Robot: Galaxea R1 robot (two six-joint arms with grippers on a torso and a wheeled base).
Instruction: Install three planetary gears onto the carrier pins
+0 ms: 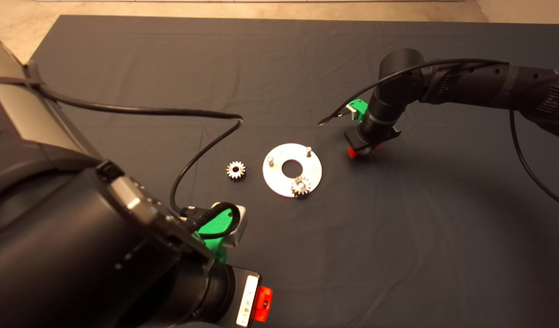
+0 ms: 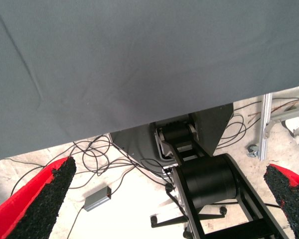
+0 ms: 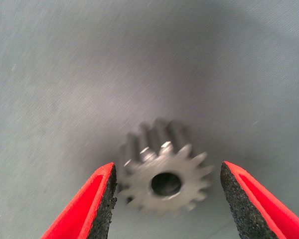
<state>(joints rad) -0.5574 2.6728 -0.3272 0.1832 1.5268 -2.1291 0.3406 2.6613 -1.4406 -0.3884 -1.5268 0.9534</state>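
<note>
The silver disc lies mid-mat with a large centre hole. Two carrier pins stand bare. One planetary gear sits on the disc's near side, over the third pin. A second gear lies loose on the mat left of the disc. My right gripper is down at the mat right of the disc. In the right wrist view it is open around the third gear, one pad close to the teeth, the other apart. My left gripper is parked at the lower left, open and empty.
A black cable loops over the mat left of the loose gear. The left wrist view looks past the mat's edge at a floor with cables and a robot base.
</note>
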